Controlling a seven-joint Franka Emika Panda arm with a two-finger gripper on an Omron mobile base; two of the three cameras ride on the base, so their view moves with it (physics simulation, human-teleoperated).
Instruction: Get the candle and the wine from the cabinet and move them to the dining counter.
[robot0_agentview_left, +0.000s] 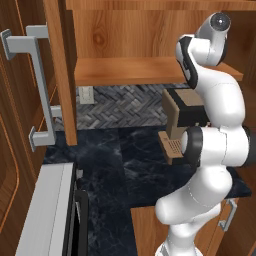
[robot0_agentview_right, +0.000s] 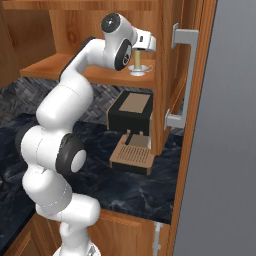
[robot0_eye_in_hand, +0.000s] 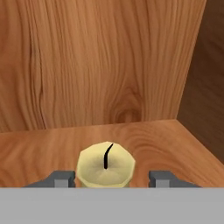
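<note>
The candle (robot0_eye_in_hand: 105, 165) is a tall, slim, pale cream cylinder with a faceted rim, a matte waxy top and one short curved black wick. It stands on the smooth wooden shelf (robot0_eye_in_hand: 166, 140) of the cabinet (robot0_agentview_left: 125, 30), near the shelf's right end by the side wall. In the right base view it (robot0_agentview_right: 137, 60) looks like a tan column on a pale flared foot (robot0_agentview_right: 138, 70).

The end effector (robot0_eye_in_hand: 114, 178) sits level with the candle, one grey fingertip (robot0_eye_in_hand: 61, 177) on each side of it. The two fingers stand apart with the candle between them; narrow gaps seem to remain at both sides, so I cannot tell whether they pinch it.

The cabinet is warm brown wood with flowing grain and a round knot in the back panel. Its two open doors each carry one grey squared bar handle: one (robot0_agentview_left: 30, 85) at the left, one (robot0_agentview_right: 180, 75) at the right.

Below, the dark marbled tabletop (robot0_agentview_left: 130, 165) is glossy with pale veins, backed by grey herringbone tile (robot0_agentview_left: 125, 105). One boxy coffee machine (robot0_agentview_right: 131, 117) stands on it, black with tan panels and a ribbed tan drip tray (robot0_agentview_right: 132, 157). One pale wall socket (robot0_agentview_left: 86, 95) sits in the tile.
</note>
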